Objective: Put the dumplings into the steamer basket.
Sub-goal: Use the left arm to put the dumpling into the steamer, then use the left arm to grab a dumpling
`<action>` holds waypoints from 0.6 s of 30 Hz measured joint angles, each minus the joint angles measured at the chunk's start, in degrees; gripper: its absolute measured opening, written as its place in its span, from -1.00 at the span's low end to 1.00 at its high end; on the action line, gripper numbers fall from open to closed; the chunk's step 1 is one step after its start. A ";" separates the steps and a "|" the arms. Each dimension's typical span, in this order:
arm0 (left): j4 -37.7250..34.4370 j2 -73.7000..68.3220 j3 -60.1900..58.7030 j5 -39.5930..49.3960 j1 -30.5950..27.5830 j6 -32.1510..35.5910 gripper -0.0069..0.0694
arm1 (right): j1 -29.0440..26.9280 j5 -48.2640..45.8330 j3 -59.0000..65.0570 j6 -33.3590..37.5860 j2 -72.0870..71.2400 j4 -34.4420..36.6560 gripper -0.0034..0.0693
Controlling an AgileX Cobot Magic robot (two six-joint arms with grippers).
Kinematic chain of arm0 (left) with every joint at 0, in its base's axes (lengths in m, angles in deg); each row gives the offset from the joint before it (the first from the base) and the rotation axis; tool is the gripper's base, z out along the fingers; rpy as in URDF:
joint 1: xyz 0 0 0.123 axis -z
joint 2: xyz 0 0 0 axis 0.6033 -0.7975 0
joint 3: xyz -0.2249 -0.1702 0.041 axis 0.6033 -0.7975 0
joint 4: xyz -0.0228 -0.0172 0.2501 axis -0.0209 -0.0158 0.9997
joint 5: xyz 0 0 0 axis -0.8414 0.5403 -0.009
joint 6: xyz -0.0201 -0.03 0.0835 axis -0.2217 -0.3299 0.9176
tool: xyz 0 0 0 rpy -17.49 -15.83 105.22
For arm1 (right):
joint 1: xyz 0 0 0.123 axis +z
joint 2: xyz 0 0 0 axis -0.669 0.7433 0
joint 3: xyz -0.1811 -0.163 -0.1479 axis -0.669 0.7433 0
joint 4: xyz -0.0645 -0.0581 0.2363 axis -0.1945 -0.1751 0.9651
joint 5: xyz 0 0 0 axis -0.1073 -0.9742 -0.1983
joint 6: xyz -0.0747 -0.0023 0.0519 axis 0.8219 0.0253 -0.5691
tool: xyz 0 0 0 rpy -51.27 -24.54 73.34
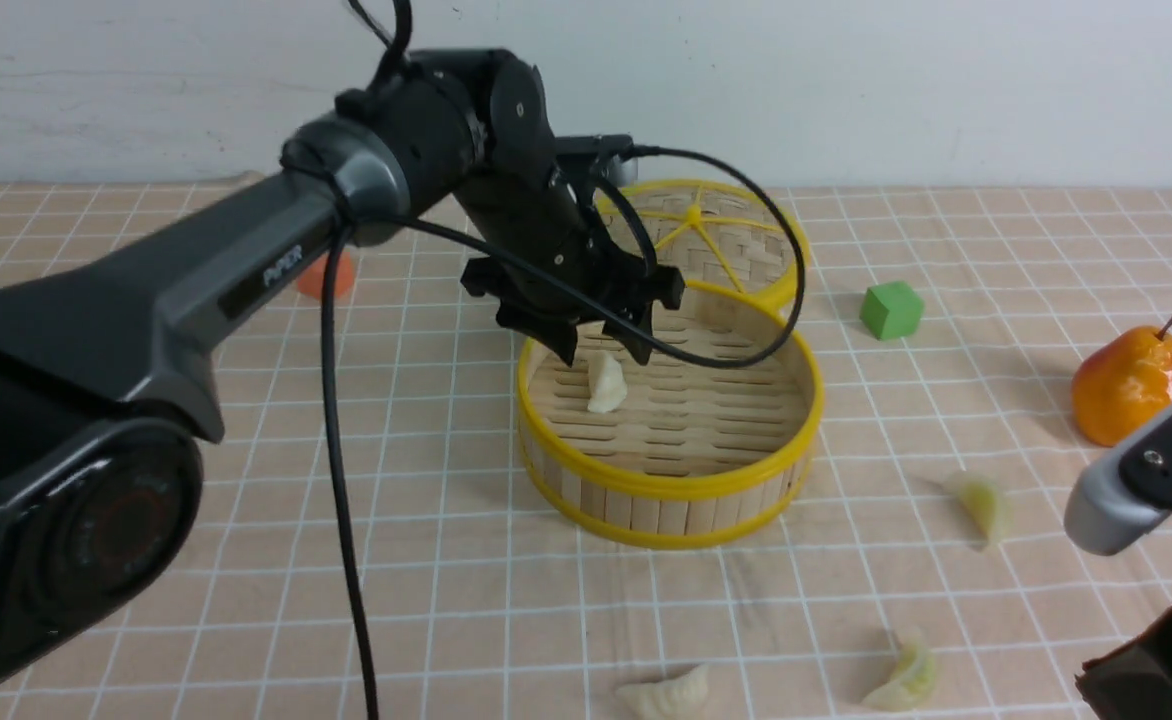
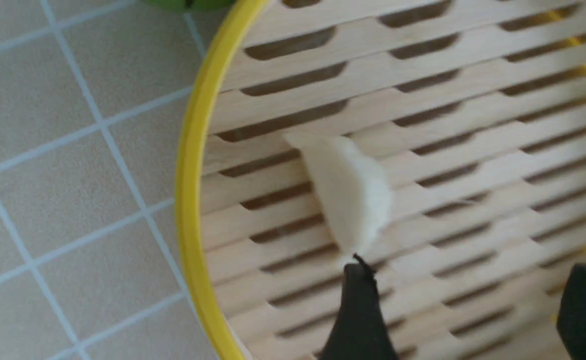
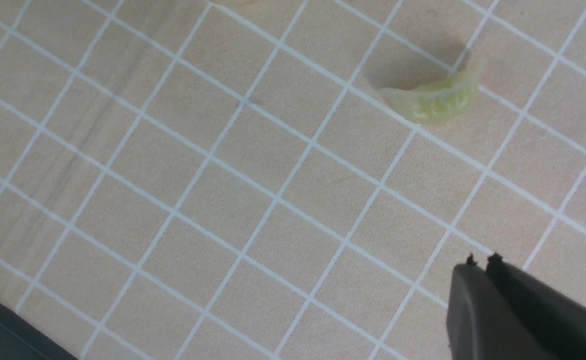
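Left gripper (image 1: 604, 355) spread over round bamboo steamer basket (image 1: 666, 487), off-white pleated dumpling (image 1: 606, 385) free below — pale green crescent dumpling (image 3: 435, 97) nearer closed right gripper (image 3: 483, 260).

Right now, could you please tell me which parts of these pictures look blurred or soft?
Left wrist view: the white dumpling in the steamer basket is smeared, the slats soft. Front view: the bottom-edge dumpling looks fuzzy, the basket's rim crisper. Right wrist view: grid lines are sharp but the green dumpling is smeared, with a soft shadow beside it.
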 joint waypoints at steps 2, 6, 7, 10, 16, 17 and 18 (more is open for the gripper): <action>0.18 2.32 0.05 2.57 0.50 1.02 0.48 | 0.00 0.06 0.00 -0.28 0.00 0.00 -0.82; 2.17 9.43 -1.08 7.59 3.32 1.77 0.43 | 0.00 0.98 0.00 -3.59 -1.29 0.05 -0.82; 2.43 10.78 -2.10 7.73 4.23 2.08 0.43 | 0.05 1.30 0.00 -4.25 -2.09 0.05 -0.82; 4.07 13.67 -7.97 8.05 7.76 4.12 0.43 | 0.05 1.96 0.00 -5.44 -5.19 -0.50 -0.82; 7.43 14.84 -20.18 7.42 16.77 9.16 0.43 | 0.05 2.51 0.00 -5.85 -12.90 -2.51 -0.81; 7.60 14.84 -20.96 7.25 17.00 9.38 0.43 | 0.05 2.51 0.00 -5.85 -13.41 -2.57 -0.81; 8.06 14.33 -23.67 5.41 18.42 11.56 0.43 | 0.05 2.53 0.00 -5.85 -15.34 -3.01 -0.80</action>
